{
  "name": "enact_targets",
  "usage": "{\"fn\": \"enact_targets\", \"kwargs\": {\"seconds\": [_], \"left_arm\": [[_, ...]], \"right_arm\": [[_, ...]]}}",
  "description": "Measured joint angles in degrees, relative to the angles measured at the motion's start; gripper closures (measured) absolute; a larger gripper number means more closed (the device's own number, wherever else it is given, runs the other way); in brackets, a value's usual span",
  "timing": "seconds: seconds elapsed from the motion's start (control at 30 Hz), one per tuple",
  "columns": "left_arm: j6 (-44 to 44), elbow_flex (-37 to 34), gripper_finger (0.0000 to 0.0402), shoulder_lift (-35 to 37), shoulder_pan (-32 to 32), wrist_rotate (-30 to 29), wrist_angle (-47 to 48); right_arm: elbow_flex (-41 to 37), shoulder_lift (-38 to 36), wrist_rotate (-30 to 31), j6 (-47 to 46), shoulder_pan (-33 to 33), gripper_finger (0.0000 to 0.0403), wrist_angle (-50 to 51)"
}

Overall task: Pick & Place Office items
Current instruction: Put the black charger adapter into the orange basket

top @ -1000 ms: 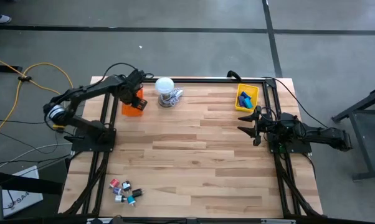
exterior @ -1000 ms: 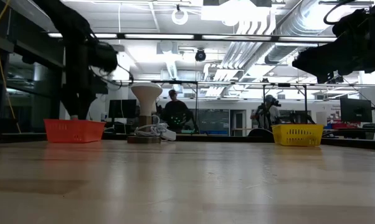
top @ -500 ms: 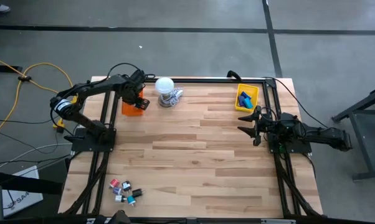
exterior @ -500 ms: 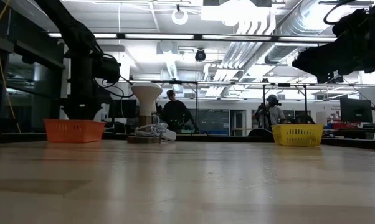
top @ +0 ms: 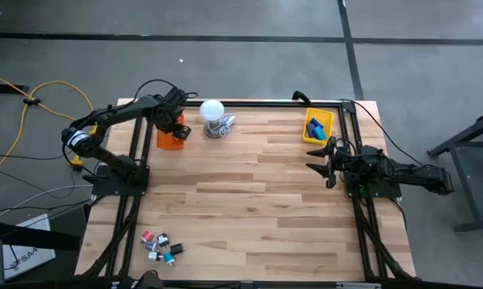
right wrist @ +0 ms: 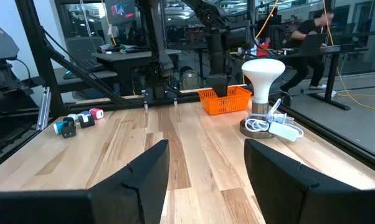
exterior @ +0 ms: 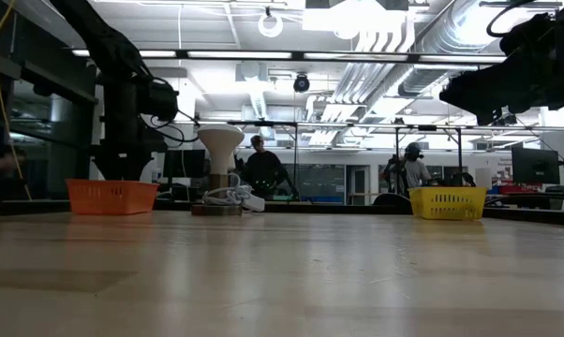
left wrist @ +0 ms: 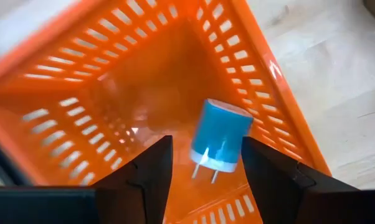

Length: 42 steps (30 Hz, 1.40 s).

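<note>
From above, the left hand hangs over the orange basket at the upper left of the counter. The right hand waits at the right side, fingers apart and holding nothing, just below the yellow basket, which has blue blocks in it. A little heap of small office bits sits at the lower left, well apart from both hands. From counter height, the left arm reaches down behind the orange basket on the left, and the yellow basket is on the right. The left wrist camera shows the fingers apart and a blue plug just past them, inside the orange basket; I cannot tell if it has landed or is dropping. It could bounce or tip out if it is let go from too high. The right wrist camera shows the small bits at the far left.
</note>
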State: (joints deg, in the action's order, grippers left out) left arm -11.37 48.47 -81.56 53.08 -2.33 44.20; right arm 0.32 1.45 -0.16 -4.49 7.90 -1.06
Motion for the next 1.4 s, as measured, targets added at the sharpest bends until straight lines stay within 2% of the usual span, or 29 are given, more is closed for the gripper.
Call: {"fn": "enact_targets", "kwargs": {"seconds": [0.37,0.67,1.0,1.27,1.4], "left_arm": [[2.6,0.0,0.0219,10.2,0.7,0.8,1.3],[2.3,0.0,0.0219,19.6,-6.8,2.7,4.1],[-4.2,0.0,0.0237,23.8,-23.1,2.7,6.6],[-13.2,0.0,0.0249,23.8,-40.0,2.2,6.6],[-18.5,0.0,0.025,23.7,-49.6,-0.7,6.5]], "right_arm": [[0.0,0.0,0.0,0.0,0.0,0.0208,0.0],[0.0,0.0,0.0,0.0,0.0,0.0208,0.0],[0.0,0.0,0.0,0.0,0.0,0.0208,0.0],[0.0,0.0,0.0,0.0,0.0,0.0208,0.0],[0.0,0.0,0.0,0.0,0.0,0.0208,0.0]]}}
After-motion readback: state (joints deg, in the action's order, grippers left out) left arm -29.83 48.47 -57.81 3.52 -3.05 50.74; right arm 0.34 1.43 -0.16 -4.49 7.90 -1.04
